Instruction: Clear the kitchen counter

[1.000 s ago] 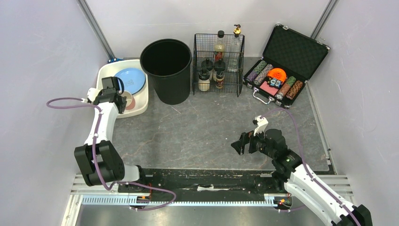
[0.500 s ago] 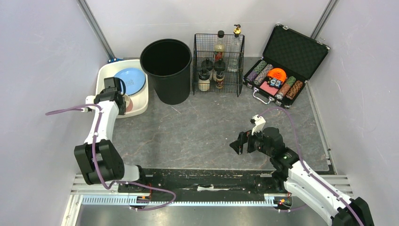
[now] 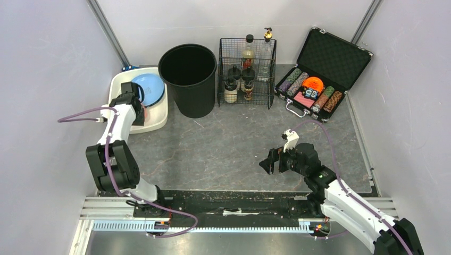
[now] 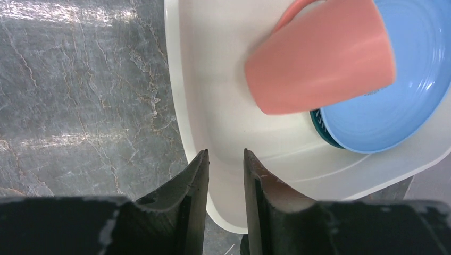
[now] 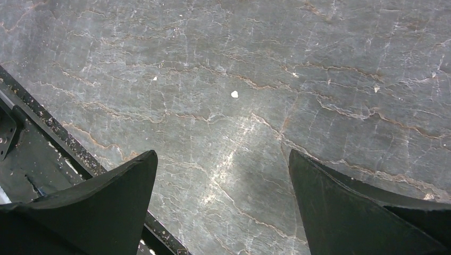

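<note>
Dark grey mottled stone-look kitchen counter [image 3: 234,143] lies under both your arms. White rectangular plastic tub [image 3: 159,114], far-left corner, holds round blue plate [image 4: 404,95] w/ pink mug [image 4: 319,53] on its side. L gripper [image 4: 225,154] narrowly apart over tub rim, empty; R gripper [image 5: 223,156] wide apart over counter.

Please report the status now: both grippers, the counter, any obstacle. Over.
Left gripper over white tub rim, jaws narrowly apart, empty. Right gripper wide open above kitchen counter. Pink cup lies in tub, partly over blue plate. Nothing blocks either arm.
</note>
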Controlling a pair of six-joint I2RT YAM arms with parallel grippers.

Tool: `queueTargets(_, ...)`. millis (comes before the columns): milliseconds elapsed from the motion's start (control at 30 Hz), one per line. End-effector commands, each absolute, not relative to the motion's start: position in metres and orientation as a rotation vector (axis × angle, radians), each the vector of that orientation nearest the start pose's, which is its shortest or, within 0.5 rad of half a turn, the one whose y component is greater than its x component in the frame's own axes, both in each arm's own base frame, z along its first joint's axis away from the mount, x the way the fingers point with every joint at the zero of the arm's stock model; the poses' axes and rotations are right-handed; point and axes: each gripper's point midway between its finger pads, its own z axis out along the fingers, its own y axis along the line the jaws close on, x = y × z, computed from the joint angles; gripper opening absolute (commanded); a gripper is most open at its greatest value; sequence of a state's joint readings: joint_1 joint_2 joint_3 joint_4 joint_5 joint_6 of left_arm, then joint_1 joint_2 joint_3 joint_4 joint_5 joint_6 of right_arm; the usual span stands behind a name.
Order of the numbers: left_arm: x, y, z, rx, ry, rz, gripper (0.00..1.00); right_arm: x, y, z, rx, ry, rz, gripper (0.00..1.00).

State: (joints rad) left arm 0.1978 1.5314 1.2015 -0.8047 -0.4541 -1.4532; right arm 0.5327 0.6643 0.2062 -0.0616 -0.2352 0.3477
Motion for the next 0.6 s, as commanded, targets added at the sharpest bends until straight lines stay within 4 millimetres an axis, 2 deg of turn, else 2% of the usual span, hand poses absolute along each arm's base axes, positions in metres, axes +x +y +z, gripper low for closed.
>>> queueTargets(0,0.362,0.111,0.135,-1.955,1.539,0.083,0.37,0.197,0.178,0.084,-0.346,2.08,0.774,0.96)
queueTargets(200,0.363,0.111,0.147,-1.903,1.535,0.05,0.45,0.195,0.18,0.081,-0.34,2.098,0.791,0.96)
queueTargets(233,0.363,0.111,0.15,-1.891,1.536,0.04,0.47,0.198,0.182,0.086,-0.341,2.073,0.796,0.96)
queueTargets(567,0.375,0.108,0.192,-1.655,1.556,-0.082,0.73,0.199,0.183,0.095,-0.339,2.045,0.805,0.96)
